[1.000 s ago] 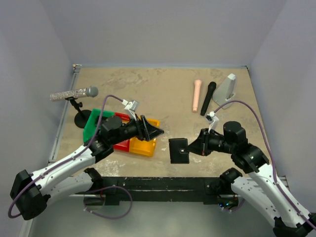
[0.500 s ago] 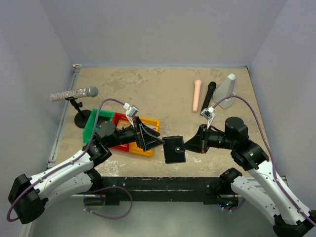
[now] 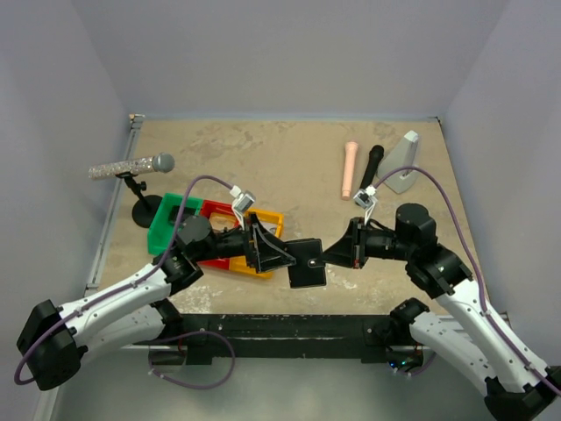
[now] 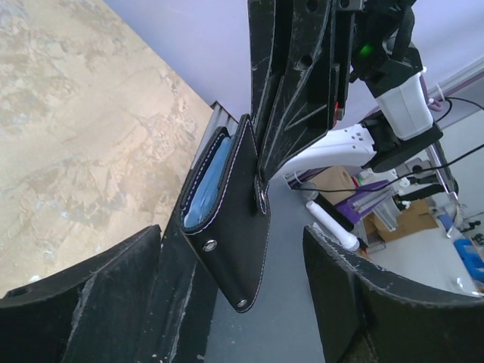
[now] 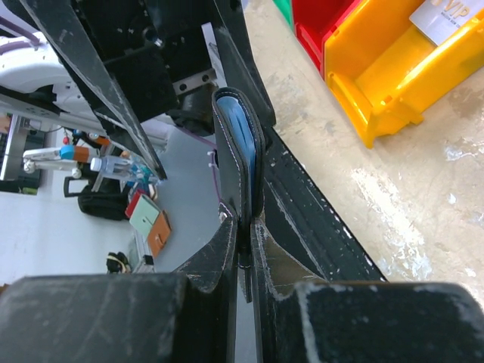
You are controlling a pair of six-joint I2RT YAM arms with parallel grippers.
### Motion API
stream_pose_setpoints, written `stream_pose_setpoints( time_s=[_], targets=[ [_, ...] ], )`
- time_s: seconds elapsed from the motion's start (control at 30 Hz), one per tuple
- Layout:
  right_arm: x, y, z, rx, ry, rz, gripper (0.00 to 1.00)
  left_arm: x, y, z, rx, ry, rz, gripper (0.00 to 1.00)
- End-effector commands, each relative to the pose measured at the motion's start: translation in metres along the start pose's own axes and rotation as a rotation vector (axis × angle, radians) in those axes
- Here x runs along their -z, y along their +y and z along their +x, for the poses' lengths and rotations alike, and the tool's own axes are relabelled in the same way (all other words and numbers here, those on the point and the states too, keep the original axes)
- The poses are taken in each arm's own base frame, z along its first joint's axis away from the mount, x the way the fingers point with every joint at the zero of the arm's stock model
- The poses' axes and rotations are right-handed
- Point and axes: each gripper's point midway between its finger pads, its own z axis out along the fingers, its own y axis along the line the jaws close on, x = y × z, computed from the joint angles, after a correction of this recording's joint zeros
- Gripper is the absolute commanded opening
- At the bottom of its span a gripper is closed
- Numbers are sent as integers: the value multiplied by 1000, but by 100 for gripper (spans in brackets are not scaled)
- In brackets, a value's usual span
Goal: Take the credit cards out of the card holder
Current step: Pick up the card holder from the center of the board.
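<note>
bins [image 3: 178, 230]: green, red, yellow, joined, left on table [image 3: 280, 158]
mic [image 3: 131, 166]: on stand, far left
pink tube [image 3: 350, 169], black stick [image 3: 372, 167], grey wedge [image 3: 405, 158]: far right

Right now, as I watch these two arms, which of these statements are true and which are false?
1. The right pincer is shut on the card holder. True.
2. The left pincer is clamped shut. False: its fingers stand open, one on either side of the card holder.
3. A credit card lies in the yellow bin. True.
4. The card holder lies spread open on the table. False: it is folded, gripped by the right pincer.
</note>
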Motion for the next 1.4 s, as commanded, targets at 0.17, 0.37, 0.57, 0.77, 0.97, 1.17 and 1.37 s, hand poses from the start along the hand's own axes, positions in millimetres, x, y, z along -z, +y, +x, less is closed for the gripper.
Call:
stream_pose_setpoints(
  time_s=[0.17, 0.37, 0.57, 0.77, 0.97, 1.17, 1.37],
  targets=[
    [2, 21, -20, 56, -58, -61, 0, -6, -13, 8, -9, 18, 79, 72],
    [-1, 17, -19, 52, -52, -52, 0, -4, -14, 8, -18, 9, 81, 64],
    [-3, 14, -19, 41, -44, -46, 0, -6, -11, 9, -20, 14, 78, 59],
    [-4, 14, -19, 39, -42, -48, 0, -6, -10, 8, -31, 8, 70, 54],
    [-6, 13, -17, 36, -27, -52, 0, -7, -7, 8, -32, 9, 60, 50],
    [-6, 13, -17, 39, -24, -48, 0, -8, -9, 7, -37, 15, 67, 48],
    [-6, 12, -16, 40, -17, -46, 0, -8, -11, 7, -45, 16, 74, 23]
  ],
)
